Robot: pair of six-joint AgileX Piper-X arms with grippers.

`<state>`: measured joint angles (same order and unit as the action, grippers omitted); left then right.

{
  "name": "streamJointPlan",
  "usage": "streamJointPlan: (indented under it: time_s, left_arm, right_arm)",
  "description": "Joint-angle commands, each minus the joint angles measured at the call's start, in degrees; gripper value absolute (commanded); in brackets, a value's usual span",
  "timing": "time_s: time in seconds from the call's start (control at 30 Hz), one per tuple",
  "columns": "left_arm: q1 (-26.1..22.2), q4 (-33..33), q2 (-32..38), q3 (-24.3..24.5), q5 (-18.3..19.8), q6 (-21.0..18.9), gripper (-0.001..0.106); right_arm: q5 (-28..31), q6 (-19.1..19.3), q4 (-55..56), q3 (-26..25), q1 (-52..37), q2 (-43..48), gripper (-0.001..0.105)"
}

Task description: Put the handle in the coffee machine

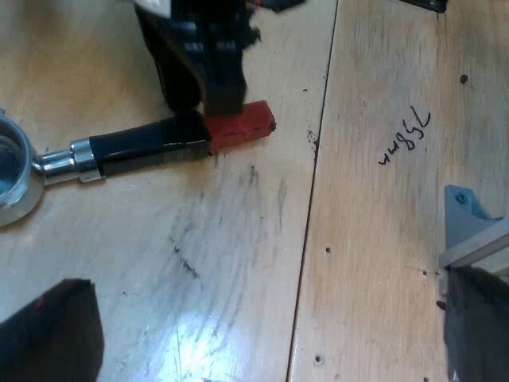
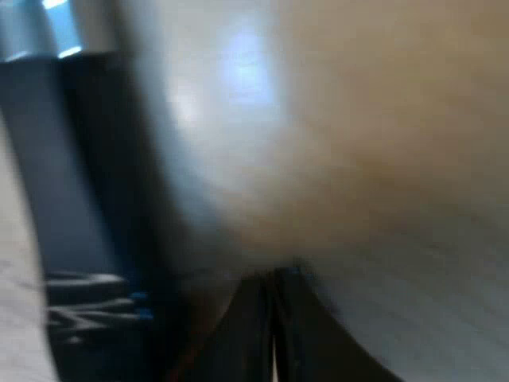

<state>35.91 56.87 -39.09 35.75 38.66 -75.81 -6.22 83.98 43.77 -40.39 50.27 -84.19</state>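
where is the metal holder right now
In the left wrist view the metal holder lies loose on the wooden table, with the right gripper down at its handle, where the black meets the red end.

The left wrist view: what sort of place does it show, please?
Probably a workshop or lab bench: a pale wooden table top with small holes, a handwritten pen mark on it, and a metal holder with a black, red-ended handle lying loose at the right gripper.
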Motion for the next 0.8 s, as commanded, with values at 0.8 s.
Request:
streamJointPlan:
  time_s: [0.8]
  left_arm:
    - [-7.3, 2.4, 2.3, 0.4, -0.7, 0.3, 0.088]
  right_arm:
    - [-1.7, -16.7, -27.6, -2.8, 14.0, -7.3, 0.000]
